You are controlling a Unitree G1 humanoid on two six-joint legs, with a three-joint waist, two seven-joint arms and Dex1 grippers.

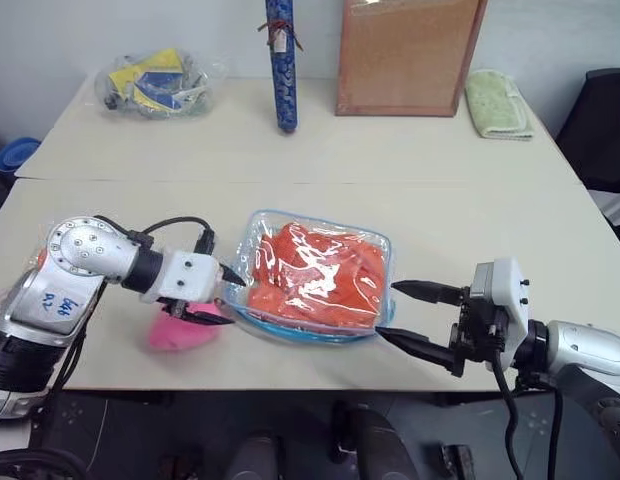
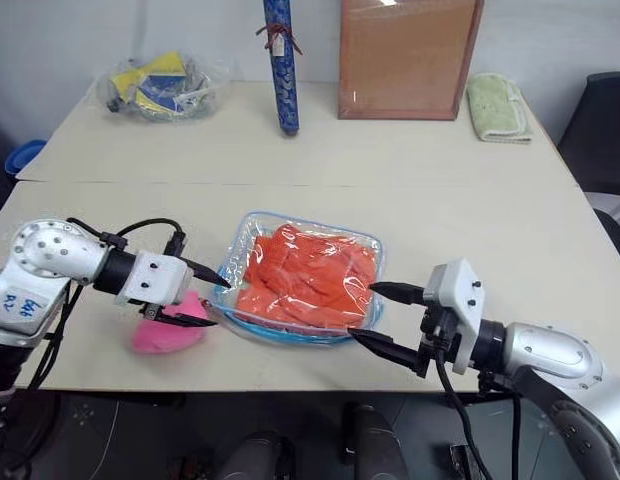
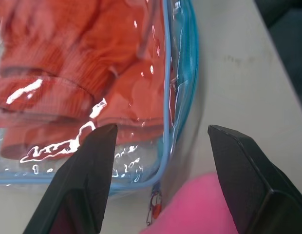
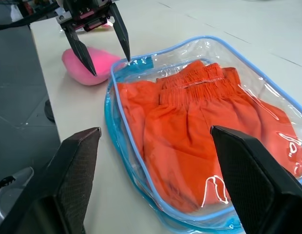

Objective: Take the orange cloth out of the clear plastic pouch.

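Note:
The clear plastic pouch (image 1: 290,334), with light blue trim, lies flat near the table's front edge. The orange cloth (image 1: 315,272) is folded inside it and fills most of it. A pink pom-pom (image 1: 175,333) rests on the table at the pouch's left corner. My left gripper (image 1: 235,298) is open at that corner, one fingertip over the pouch's edge and the other above the pom-pom (image 3: 199,204). Just off the pouch's right side, my right gripper (image 1: 386,310) is open and points at the pouch with nothing between its fingers.
Along the far edge stand a clear bag of yellow and blue items (image 1: 155,82), an upright blue patterned roll (image 1: 281,60), a cork board (image 1: 405,55) and a pale green folded towel (image 1: 497,103). A seam crosses the table behind the pouch.

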